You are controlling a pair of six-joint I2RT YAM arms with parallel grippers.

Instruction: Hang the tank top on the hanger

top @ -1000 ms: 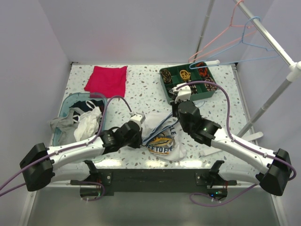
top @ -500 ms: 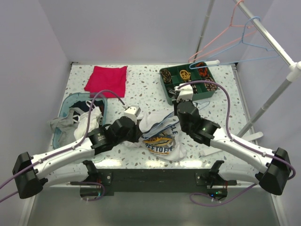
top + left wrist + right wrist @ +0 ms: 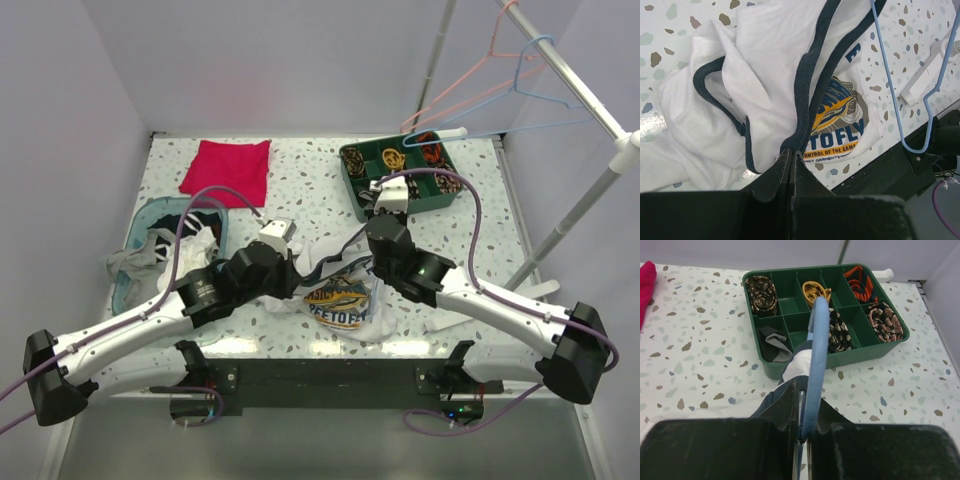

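The tank top (image 3: 345, 300) lies crumpled at the near middle of the table, its yellow-and-blue graphic facing up. In the left wrist view its navy trim (image 3: 812, 85) runs into my left gripper (image 3: 791, 152), which is shut on it. My left gripper (image 3: 285, 272) sits at the shirt's left edge. My right gripper (image 3: 375, 245) is at the shirt's far right edge, shut on the light-blue hanger wire (image 3: 816, 345). The hanger's wire and one rounded end also show in the left wrist view (image 3: 920, 145), lying over the shirt's right side.
A green tray (image 3: 352, 190) of rolled ties stands behind the right gripper, also in the right wrist view (image 3: 875, 352). A red folded cloth (image 3: 227, 168) lies far left. A blue basket (image 3: 150, 215) of clothes is on the left. A rack pole (image 3: 570, 75) holds pink and blue hangers at far right.
My left arm has swung inward and its gripper has drawn the shirt's trim up, bunching the fabric. My right gripper has shifted slightly right with the hanger.
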